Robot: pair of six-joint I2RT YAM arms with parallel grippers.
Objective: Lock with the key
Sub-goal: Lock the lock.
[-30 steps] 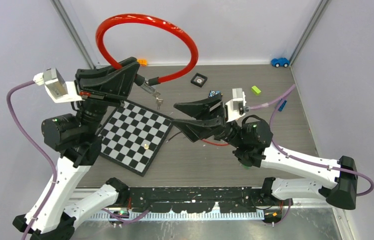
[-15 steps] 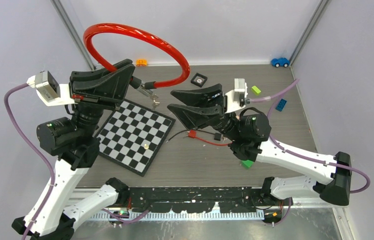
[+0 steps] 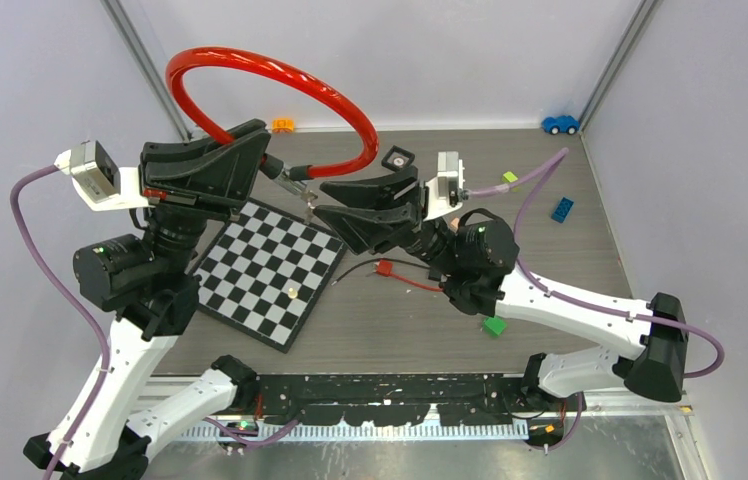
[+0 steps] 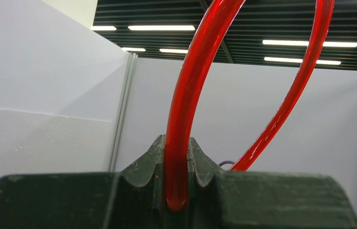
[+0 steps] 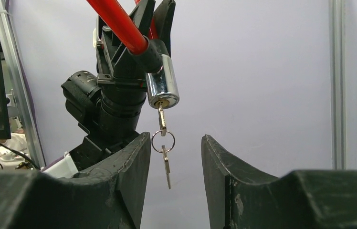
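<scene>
While my left gripper (image 4: 175, 157) is clamped on the red plastic-sleeved cable loop (image 3: 270, 75), the loop's shiny chrome lock cylinder (image 5: 162, 88) is held up in the air, at twelve o'clock from my right gripper (image 5: 175, 143) in the right wrist view. A small metal key (image 5: 161, 121) sits in the cylinder's keyhole, pointing down to six o'clock. From it hang a thin wire ring (image 5: 162, 141) and a second small key (image 5: 167, 171). Ring and second key dangle in the gap between my right gripper's jaws, which stand apart and touch neither, as far as I can see.

From above, the loop arches toward eleven o'clock of the table. A black-and-white chequered board (image 3: 265, 265) lies at seven o'clock of the cylinder, and a small green block (image 3: 494, 326) at four o'clock.
</scene>
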